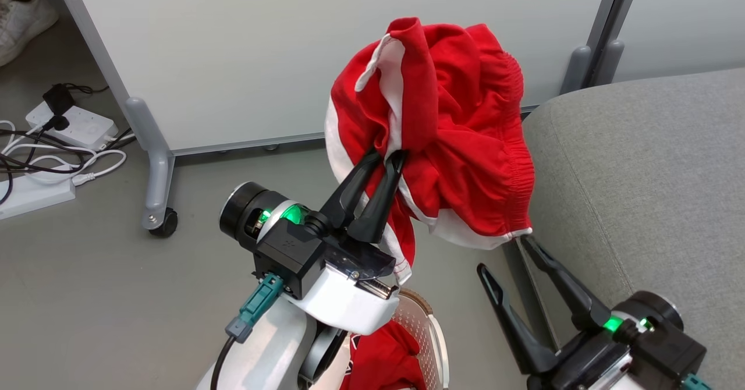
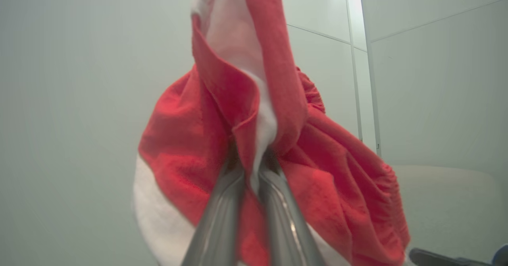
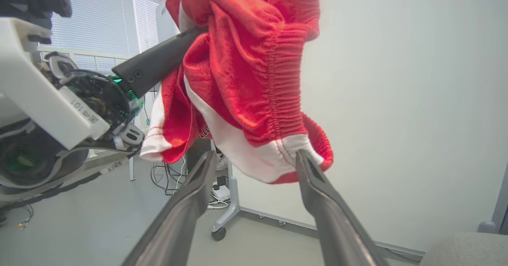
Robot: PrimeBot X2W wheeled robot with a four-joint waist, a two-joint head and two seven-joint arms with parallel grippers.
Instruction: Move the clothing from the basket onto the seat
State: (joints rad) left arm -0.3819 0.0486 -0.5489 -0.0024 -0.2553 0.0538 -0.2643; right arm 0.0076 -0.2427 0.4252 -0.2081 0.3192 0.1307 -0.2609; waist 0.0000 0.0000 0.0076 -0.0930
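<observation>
Holding red-and-white fabric garment clamped in left gripper; right gripper apart; next, probably swing to grey upholstered seat, 3 o'clock.

Seat top open — partition panel blocks beyond.

red shorts with white side panels and a gathered elastic waistband hang bunched in mid-air, pinched at a red-and-white fold by the left gripper, waistband side towards the seat and a white-hemmed leg trailing down towards the basket. the seat, a grey fabric cushion with a rounded corner, lies just beside the hanging shorts on the right of the head view, top bare where visible. of the basket, a stretch of brown rim and perforated cream wall shows at the bottom edge, with a second red garment crumpled inside.
</observation>
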